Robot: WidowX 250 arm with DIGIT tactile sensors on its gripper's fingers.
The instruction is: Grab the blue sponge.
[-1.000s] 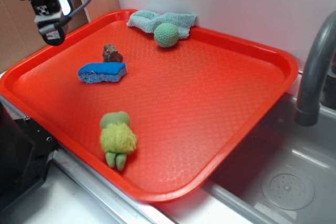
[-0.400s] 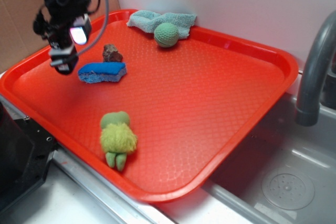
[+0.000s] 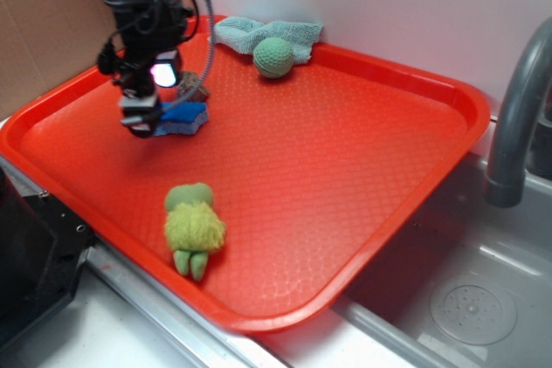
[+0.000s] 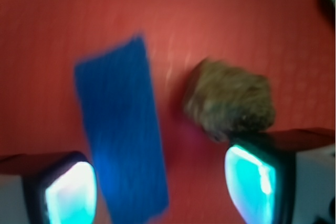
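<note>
The blue sponge [image 3: 185, 118] lies flat on the red tray [image 3: 362, 170] near its left side, partly hidden behind my arm in the exterior view. In the wrist view the blue sponge [image 4: 122, 131] runs lengthwise from the middle down between the fingers, nearer the left one. My gripper [image 4: 160, 190] is open, and its pale blue fingertips [image 4: 71, 192] stand wide apart on either side. In the exterior view the gripper [image 3: 141, 120] hovers just above the sponge's left end. Nothing is held.
A brown rock [image 4: 231, 102] sits just right of the sponge, close to the right finger. A teal cloth [image 3: 259, 34] and green knitted ball [image 3: 273, 56] lie at the tray's back. A green plush toy [image 3: 192, 228] lies near the front. A sink and faucet [image 3: 517, 118] are at right.
The arm has swung right and down from the tray's left rim to just over the sponge. The rock has shifted slightly right, but the sponge and the other things have not moved.
</note>
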